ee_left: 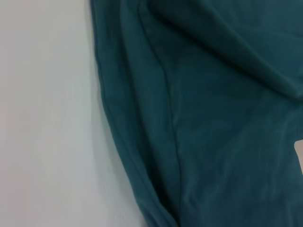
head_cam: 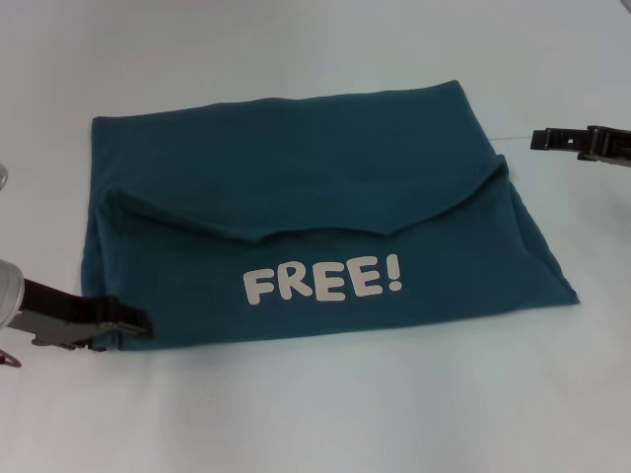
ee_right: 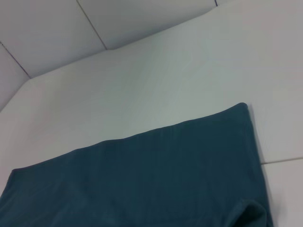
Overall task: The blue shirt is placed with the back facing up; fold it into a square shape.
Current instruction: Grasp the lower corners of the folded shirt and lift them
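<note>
Left gripper [head_cam: 133, 323]: jaws clenched on shirt's [head_cam: 315, 177] near-left corner, low at table [head_cam: 315, 414] level. Right gripper [head_cam: 540, 140]: off shirt's far-right edge, apart from cloth; jaw state cannot tell. Shirt: soft matte teal cotton, folded into wide rectangle mid-table, upper layer's curved edge lying just above white "FREE!" lettering [head_cam: 323, 280]. Table: smooth, white.

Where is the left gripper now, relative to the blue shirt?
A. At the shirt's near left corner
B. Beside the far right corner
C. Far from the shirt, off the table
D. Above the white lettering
A: in the head view the left gripper sits at the near left corner of the blue shirt.
</note>
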`<state>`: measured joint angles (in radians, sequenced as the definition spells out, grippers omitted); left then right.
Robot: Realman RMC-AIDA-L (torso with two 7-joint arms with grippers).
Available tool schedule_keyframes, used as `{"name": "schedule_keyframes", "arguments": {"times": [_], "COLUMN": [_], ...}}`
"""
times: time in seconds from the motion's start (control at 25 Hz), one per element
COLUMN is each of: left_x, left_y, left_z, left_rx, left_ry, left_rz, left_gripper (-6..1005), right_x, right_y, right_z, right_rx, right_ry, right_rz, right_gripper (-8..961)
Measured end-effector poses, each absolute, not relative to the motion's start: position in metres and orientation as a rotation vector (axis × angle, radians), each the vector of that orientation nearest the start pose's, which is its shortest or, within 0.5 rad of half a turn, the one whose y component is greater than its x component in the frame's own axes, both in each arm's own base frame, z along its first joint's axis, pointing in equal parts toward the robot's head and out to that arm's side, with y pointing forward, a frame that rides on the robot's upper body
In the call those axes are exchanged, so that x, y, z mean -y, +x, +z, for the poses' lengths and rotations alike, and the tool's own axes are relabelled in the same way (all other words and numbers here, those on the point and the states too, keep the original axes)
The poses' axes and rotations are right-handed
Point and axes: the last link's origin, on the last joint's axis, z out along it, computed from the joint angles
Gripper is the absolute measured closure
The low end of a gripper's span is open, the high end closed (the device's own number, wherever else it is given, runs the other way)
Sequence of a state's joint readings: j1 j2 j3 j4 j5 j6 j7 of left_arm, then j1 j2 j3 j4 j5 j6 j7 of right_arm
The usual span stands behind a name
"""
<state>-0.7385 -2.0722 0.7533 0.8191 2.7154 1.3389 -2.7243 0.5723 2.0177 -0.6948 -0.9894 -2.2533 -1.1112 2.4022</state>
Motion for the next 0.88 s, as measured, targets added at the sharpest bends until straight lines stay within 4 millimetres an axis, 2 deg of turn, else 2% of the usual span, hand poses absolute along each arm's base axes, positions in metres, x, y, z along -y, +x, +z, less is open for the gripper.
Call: {"name": "schedule_keyframes", "arguments": {"times": [0.08, 0.28, 0.4, 0.64, 0.88], "left_x": [-0.390, -0.389, -0.389, -0.390, -0.392], "left_y": [-0.273, -0.271, -0.270, -0.268, -0.265], "left_z": [0.016, 0.013, 0.011, 0.011, 0.012], "left_rx": [1.785, 1.765, 1.755, 1.737, 1.710], "left_ry": [-2.040, -2.065, -2.078, -2.104, -2.132], "left_rz": [0.075, 0.079, 0.078, 0.046, 0.039], "left_gripper": [126, 336, 542, 781, 849], "right_x": [-0.413, -0.413, -0.412, -0.408, -0.398], "right_y": [0.283, 0.283, 0.284, 0.289, 0.295], "right_z": [0.105, 0.104, 0.104, 0.106, 0.114], "right_rx": [-1.370, -1.373, -1.375, -1.389, -1.420], "right_ry": [-1.920, -1.920, -1.921, -1.918, -1.934], "right_rz": [0.504, 0.503, 0.501, 0.487, 0.446], "right_gripper": [37, 38, 38, 38, 37]}}
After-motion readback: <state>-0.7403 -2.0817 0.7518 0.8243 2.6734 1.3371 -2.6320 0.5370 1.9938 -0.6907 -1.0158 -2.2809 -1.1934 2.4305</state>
